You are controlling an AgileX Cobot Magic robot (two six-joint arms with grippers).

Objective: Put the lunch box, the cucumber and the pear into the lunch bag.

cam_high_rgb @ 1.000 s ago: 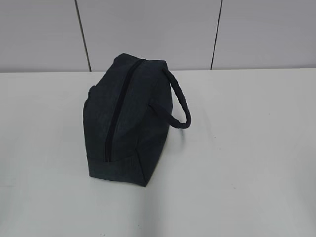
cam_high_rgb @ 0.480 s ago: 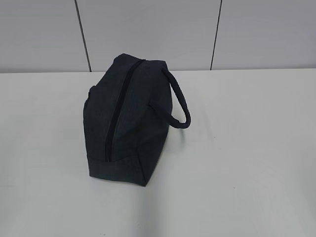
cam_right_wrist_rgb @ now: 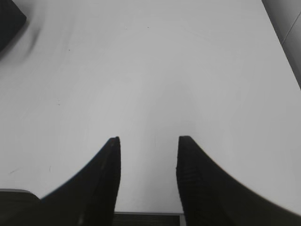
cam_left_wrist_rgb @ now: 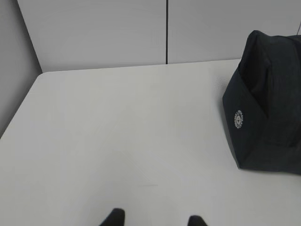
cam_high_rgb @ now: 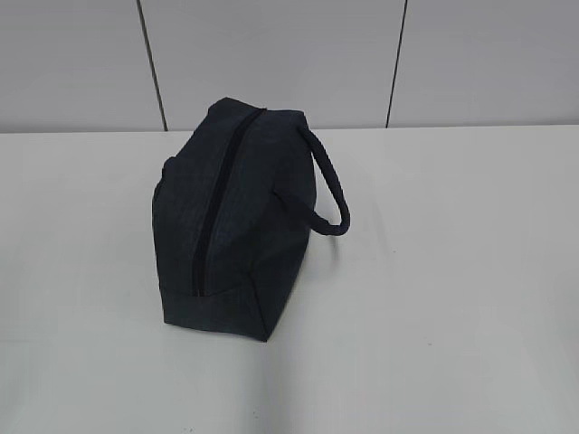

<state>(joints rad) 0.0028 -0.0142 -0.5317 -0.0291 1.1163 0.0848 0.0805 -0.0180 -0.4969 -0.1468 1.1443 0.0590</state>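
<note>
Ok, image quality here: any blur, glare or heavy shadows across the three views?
Exterior view: soft, even light, lunch bag slightly fuzzy, faint shadow beside it. Left wrist view: sharp enough, no glare on the table. Right wrist view: right gripper fingers blurred, dark and close.

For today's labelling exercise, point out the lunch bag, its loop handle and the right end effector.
lunch bag (cam_high_rgb: 231,226): exterior view, on its top panel.
loop handle (cam_high_rgb: 333,194): exterior view, on the strap's outer curve.
right end effector (cam_right_wrist_rgb: 148,146): right wrist view, midway between the fingertips.

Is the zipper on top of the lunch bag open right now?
No, in the exterior view the zipper runs as a closed dark line along the top of the lunch bag, with no lining showing.
</note>
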